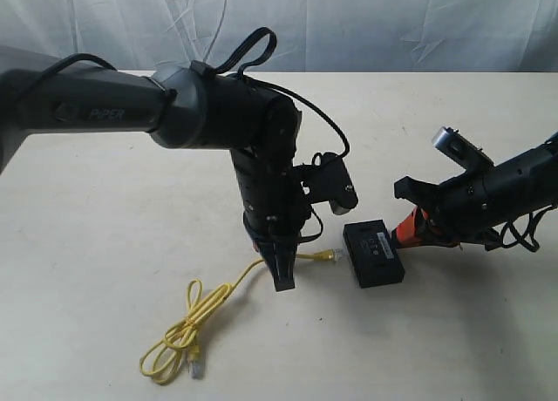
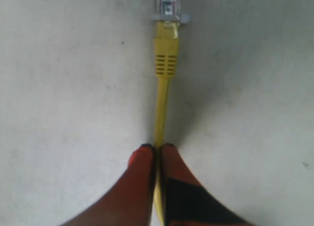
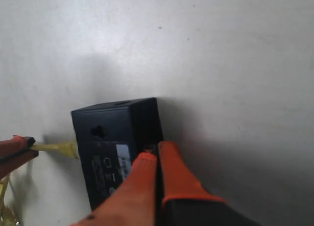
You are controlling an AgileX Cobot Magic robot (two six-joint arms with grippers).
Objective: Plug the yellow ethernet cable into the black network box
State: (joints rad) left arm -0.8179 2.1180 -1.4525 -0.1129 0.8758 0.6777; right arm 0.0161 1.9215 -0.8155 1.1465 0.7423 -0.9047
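Observation:
The yellow ethernet cable [image 1: 209, 301] lies partly looped at the front left. Its clear plug [image 1: 329, 255] points at the left side of the black network box [image 1: 373, 253] and stops just short of it. My left gripper [image 1: 283, 283] points down and is shut on the cable a short way behind that plug. In the left wrist view the cord [image 2: 166, 64] runs out from between the closed fingers [image 2: 142, 159]. My right gripper [image 3: 156, 150] is shut, with its orange tips against the box's [image 3: 105, 132] right edge. The cable end [image 3: 59, 148] shows at the box's left side.
The second plug and the cable's loops [image 1: 179, 344] lie near the front left of the cream tabletop [image 1: 105, 244]. A white cloth backdrop [image 1: 349, 26] hangs behind the table's far edge. My left arm's black cables arch over its wrist [image 1: 253, 48].

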